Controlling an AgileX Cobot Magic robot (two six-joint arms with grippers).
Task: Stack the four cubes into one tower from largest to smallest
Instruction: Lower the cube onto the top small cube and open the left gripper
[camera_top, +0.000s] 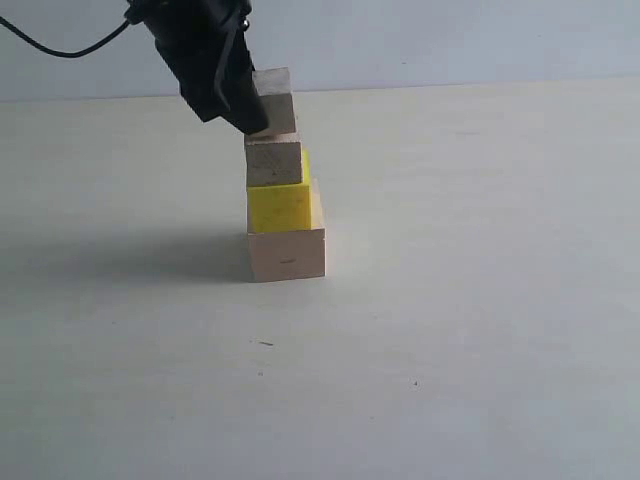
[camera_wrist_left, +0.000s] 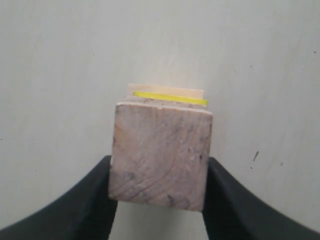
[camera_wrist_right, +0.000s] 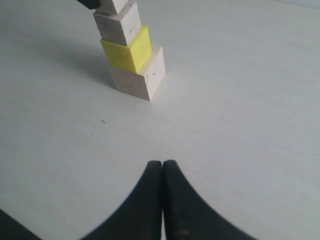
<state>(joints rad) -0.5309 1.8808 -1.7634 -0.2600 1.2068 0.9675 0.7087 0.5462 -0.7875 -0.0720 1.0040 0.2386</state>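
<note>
Cable (camera_top: 60, 48) trails behind left tool (camera_wrist_left: 159, 175) grasping smallest cube (camera_top: 275, 100) above the tower (camera_top: 285, 215); right tool (camera_wrist_right: 162, 167) clenched, well apart.

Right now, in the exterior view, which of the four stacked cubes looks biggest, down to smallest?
1. pale wood cube
2. yellow cube
3. grey wood cube
4. top cube, though the left hand gripping it hides part, so this is less sure

- A pale, off-white counter (camera_top: 480, 330) fills most of the scene, and its surface is smooth and matt.
- Behind it stands a plain, light grey-blue wall (camera_top: 450, 40), which meets the counter's far edge in a straight line.
- The light is soft and even. A faint, broad shadow (camera_top: 120, 255) lies on the left of the counter in the exterior view.
- A few tiny dark specks (camera_top: 265, 344) mark the counter.
</note>
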